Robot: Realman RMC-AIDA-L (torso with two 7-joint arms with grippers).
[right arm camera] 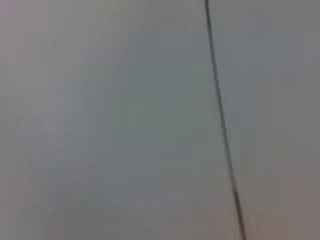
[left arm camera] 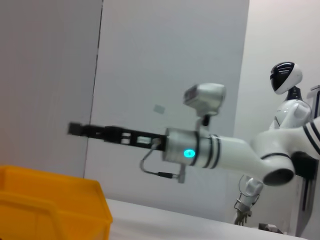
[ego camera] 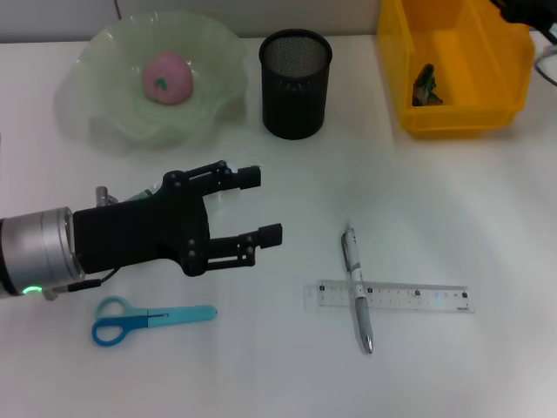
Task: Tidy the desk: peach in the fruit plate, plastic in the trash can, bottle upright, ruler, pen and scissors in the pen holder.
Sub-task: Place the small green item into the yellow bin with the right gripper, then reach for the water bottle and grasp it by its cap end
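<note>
While left claw (ego camera: 265, 205) gapes, scissors (ego camera: 150, 319) lie crosswise, blades rightward

The plate (ego camera: 104, 113) looks like translucent pale-green glass or plastic, wavy and glossy. Peach (ego camera: 167, 77) is matt pink. Pen holder (ego camera: 296, 84) is black metal mesh, matt. Yellow bin (ego camera: 409, 104) is smooth shiny plastic. Ruler (ego camera: 409, 298) is clear plastic, pen (ego camera: 356, 283) shiny silver metal. Scissors (ego camera: 144, 320) have glossy blue plastic handles. Left gripper (ego camera: 265, 205) is matt black, its wrist brushed metal. Desk (ego camera: 452, 209) is plain matt white.
</note>
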